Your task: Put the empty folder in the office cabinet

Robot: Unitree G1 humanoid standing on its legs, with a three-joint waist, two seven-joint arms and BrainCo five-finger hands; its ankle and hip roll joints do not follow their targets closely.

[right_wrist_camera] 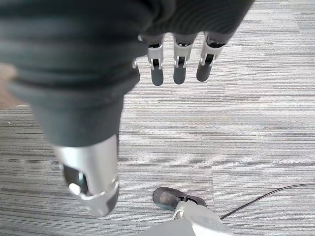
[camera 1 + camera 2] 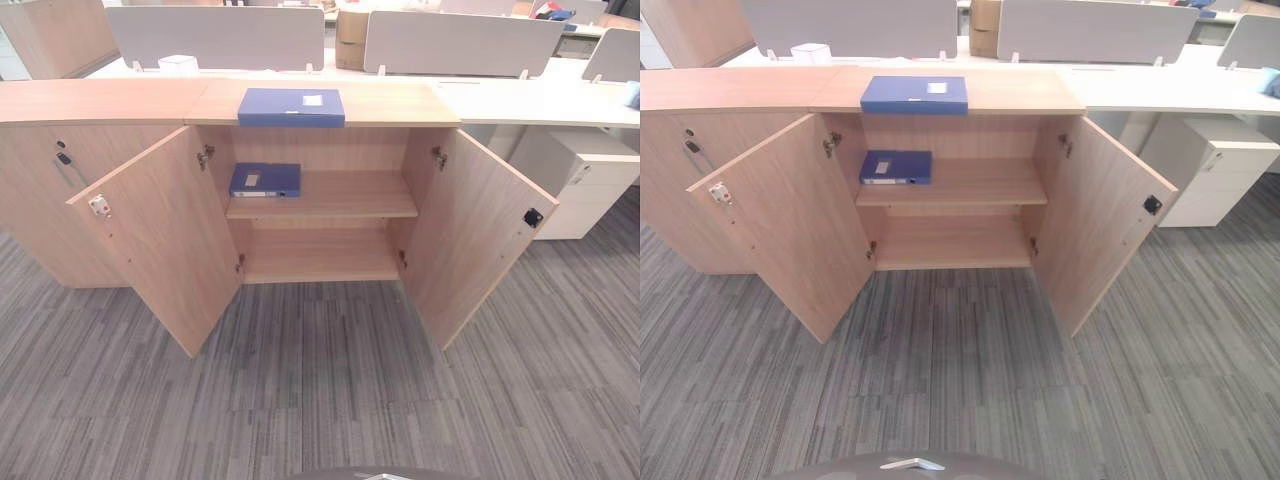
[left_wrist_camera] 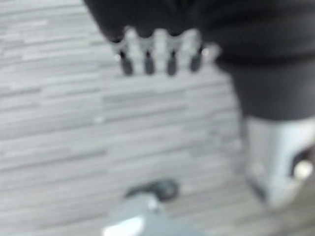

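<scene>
The cabinet (image 2: 320, 215) stands with both doors swung wide. One blue folder (image 2: 291, 106) lies flat on the cabinet top, above the opening; a second blue folder (image 2: 265, 180) lies on the middle shelf (image 2: 345, 200), toward its left end. The bottom shelf is bare.

The left hand (image 3: 157, 51) and right hand (image 1: 179, 61) both hang over the carpet (image 2: 320, 390) – fingers relaxed and straight, holding nothing.

Judged step: the approach, with no grasp yet made. The folder on top is probably the one to store, though nothing shows whether it is empty. The next move calls for raising a hand to the cabinet top, gripping that folder by an edge, then lowering it onto a shelf – clear of the doors.
</scene>
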